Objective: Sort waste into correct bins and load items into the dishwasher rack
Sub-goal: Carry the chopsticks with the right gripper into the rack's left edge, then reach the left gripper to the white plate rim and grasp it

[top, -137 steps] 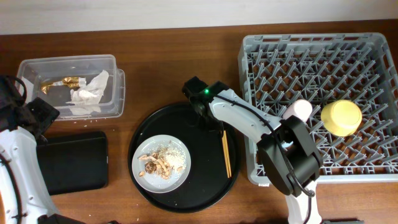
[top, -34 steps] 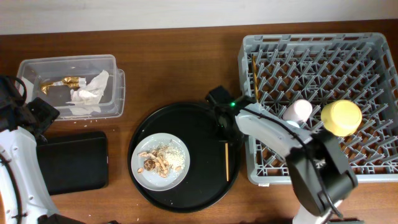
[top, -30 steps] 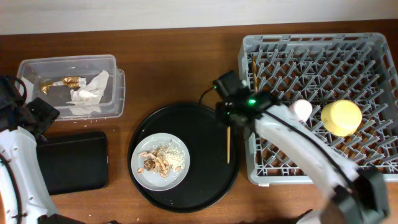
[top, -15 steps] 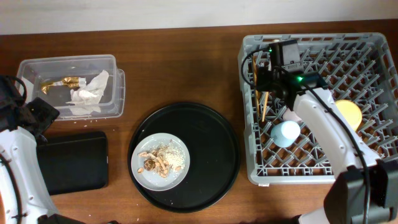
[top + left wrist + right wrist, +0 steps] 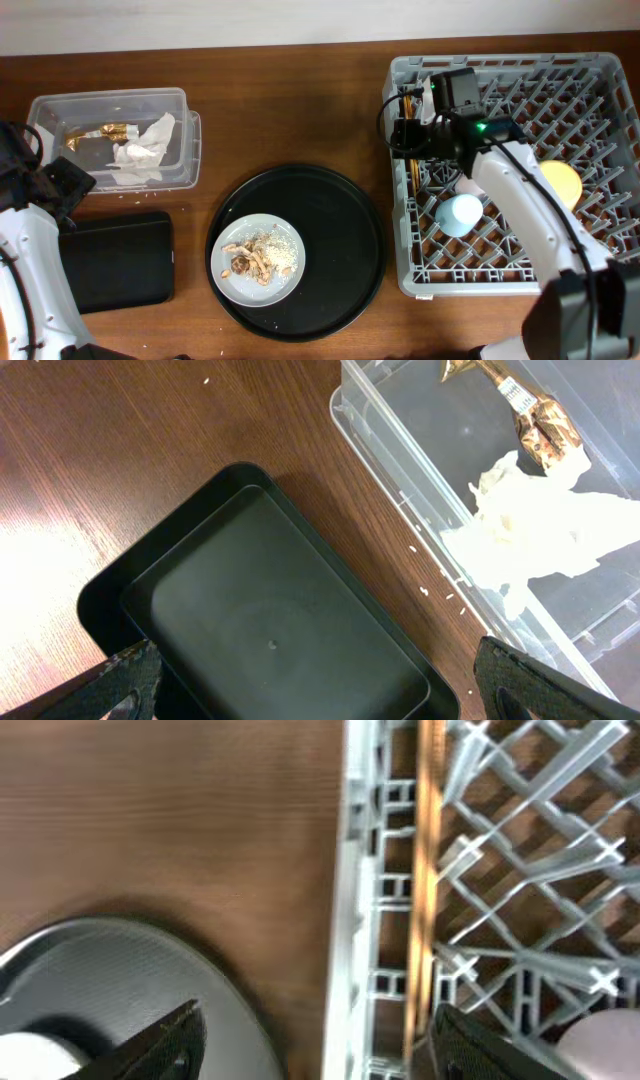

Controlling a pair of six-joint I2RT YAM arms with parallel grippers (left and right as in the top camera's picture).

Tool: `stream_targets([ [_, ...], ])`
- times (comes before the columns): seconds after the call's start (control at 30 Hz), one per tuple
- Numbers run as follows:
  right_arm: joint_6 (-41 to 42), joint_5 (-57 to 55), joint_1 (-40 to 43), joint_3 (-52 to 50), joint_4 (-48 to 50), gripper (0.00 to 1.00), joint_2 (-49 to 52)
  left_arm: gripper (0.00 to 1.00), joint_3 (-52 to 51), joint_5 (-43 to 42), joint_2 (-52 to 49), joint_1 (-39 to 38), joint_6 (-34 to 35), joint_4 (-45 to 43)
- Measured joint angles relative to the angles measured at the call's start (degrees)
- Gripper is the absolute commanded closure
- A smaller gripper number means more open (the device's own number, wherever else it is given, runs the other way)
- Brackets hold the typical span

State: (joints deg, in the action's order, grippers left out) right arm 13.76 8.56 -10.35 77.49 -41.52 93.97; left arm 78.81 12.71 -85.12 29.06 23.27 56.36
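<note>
tabletop (image 5: 300,120): chopsticks (image 5: 430,840) newly inside rack (image 5: 500,62)

One rack (image 5: 520,62), one plate (image 5: 262,300), one bowl (image 5: 565,188), one blue cup (image 5: 459,214), one box (image 5: 105,95).

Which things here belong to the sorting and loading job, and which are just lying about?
Job: napkin, wrapper, clear box, shallow black tray, plate, food scraps, chopsticks, blue cup, yellow bowl, rack.
Lying about: round black tray, wooden table.

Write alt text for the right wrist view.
Wooden chopsticks lie in the grey dishwasher rack beside its wall, between the right gripper's open jaws. To the left are brown table and the rim of a round black tray.
</note>
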Motion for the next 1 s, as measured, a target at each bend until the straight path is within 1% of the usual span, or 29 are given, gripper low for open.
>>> stream_targets([
  [0.03, 0.0, 1.9, 0.0, 0.0, -2.0, 0.26, -2.0, 0.01, 0.0, 0.0, 0.0, 0.0, 0.0, 0.0],
  [0.07, 0.1, 5.2, 0.0, 0.0, -4.9, 0.04, -6.4, 0.01, 0.0, 0.0, 0.0, 0.0, 0.0, 0.0],
  [0.1, 0.1, 8.2, 0.0, 0.0, -6.5, 0.01, -10.4, 0.01, 0.0, 0.0, 0.0, 0.0, 0.0, 0.0],
  [0.23, 0.6, 20.9, 0.0, 0.3, -15.6, 0.01, -14.9, 0.01, 0.0, 0.0, 0.0, 0.0, 0.0, 0.0],
  [0.37, 0.8, 23.5, 0.7, 0.3, -18.6, 0.01, -14.9, 0.01, 0.0, 0.0, 0.0, 0.0, 0.0, 0.0],
  [0.47, 0.9, 22.6, 8.3, 0.3, -24.7, 0.01, -14.9, 0.01, 0.0, 0.0, 0.0, 0.0, 0.0, 0.0],
  [0.57, 0.9, 18.8, 19.7, 0.3, -31.2, 0.01, -14.9, 0.01, 0.0, 0.0, 0.0, 0.0, 0.0, 0.0],
  [0.63, 0.9, 15.6, 26.2, 0.3, -32.4, 0.01, -14.9, 0.01, 0.0, 0.0, 0.0, 0.0, 0.0, 0.0],
  [0.67, 0.8, 14.8, 27.9, 0.3, -32.5, 0.01, -14.9, 0.01, 0.0, 0.0, 0.0, 0.0, 0.0, 0.0],
  [0.77, 0.9, 12.9, 31.9, 0.3, -32.5, 0.01, -14.9, 0.01, 0.0, 0.0, 0.0, 0.0, 0.0, 0.0],
  [1.0, 0.8, 12.2, 32.1, 0.3, -32.5, 0.01, -14.9, 0.01, 0.0, 0.0, 0.0, 0.0, 0.0, 0.0],
])
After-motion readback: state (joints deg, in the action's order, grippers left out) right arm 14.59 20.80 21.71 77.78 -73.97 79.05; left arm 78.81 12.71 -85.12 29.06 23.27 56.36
